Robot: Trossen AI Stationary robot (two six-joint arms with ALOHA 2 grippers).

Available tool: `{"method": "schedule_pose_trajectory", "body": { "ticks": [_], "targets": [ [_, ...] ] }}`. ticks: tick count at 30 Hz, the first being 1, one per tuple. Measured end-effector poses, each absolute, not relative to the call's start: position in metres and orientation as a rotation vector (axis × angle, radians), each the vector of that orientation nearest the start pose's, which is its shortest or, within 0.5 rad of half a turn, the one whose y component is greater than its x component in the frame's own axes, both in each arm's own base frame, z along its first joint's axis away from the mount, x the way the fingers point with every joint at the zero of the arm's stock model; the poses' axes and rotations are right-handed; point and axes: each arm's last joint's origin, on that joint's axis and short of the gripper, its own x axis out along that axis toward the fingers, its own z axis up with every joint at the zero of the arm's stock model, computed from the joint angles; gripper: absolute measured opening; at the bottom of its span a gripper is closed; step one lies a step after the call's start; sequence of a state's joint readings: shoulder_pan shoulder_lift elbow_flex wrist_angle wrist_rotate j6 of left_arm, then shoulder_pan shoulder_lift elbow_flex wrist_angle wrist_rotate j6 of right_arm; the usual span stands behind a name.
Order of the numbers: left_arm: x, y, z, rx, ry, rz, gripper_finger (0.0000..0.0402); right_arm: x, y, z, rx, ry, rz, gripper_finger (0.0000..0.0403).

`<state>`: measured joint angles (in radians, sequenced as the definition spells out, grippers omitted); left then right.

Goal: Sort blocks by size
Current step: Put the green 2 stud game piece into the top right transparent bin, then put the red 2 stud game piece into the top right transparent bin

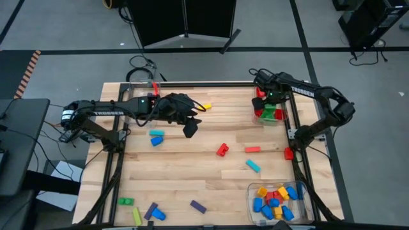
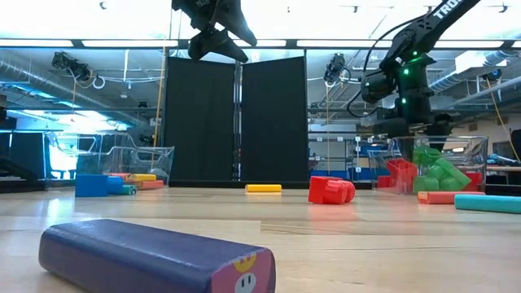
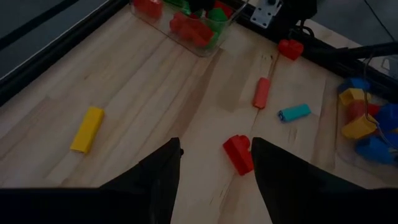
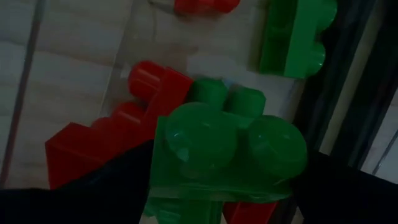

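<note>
Blocks lie scattered on the wooden table: a yellow one (image 1: 206, 107), a red one (image 1: 222, 149), a red bar (image 1: 253, 149), a teal one (image 1: 254, 166) and purple ones (image 1: 198, 206). My right gripper (image 1: 268, 105) points down into a clear bin (image 2: 480, 150) at the far right, which holds red and green blocks. A green block (image 4: 227, 149) sits between its fingers. My left gripper (image 1: 190, 130) hangs open, high over the table's middle, with nothing between its fingers (image 3: 214, 180). The red block (image 3: 239, 152) shows on the table below it. My right gripper has the green block's two opposite sides (image 4: 158, 168) between its two fingers, coming from above and pointing down. The block lies studs up, level, over the red and green blocks in the bin. Whether it rests on them I cannot tell.
A second clear bin (image 1: 252, 191) at the near right corner holds blue, yellow and red blocks. More blocks lie at the near left (image 1: 151, 211) and left of centre (image 1: 156, 137). A red block (image 1: 289, 153) sits by the right arm's base. A purple bar (image 2: 155, 256) lies at the near edge.
</note>
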<state>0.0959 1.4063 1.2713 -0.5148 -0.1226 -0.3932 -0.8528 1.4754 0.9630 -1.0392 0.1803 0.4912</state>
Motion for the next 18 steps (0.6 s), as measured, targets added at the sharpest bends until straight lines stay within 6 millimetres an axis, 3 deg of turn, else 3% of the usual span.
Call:
{"method": "schedule_pose_trajectory", "body": {
  "ticks": [5,11,18],
  "targets": [
    [0.3027,0.0327,0.3320,-0.369,0.601,0.336,0.0204,0.1542,-0.1844,0.2037,0.885,1.296,-1.196,0.0353],
    [0.3026,0.0327,0.3319,-0.369,0.602,0.336,0.0204,0.1543,-0.1844,0.2037,0.881,1.298,-1.192,0.0396],
    [0.3020,0.0326,0.3312,-0.354,0.614,0.333,0.0204,0.1506,-0.1804,0.2112,0.834,1.308,-1.157,0.0373]
  ]
}}
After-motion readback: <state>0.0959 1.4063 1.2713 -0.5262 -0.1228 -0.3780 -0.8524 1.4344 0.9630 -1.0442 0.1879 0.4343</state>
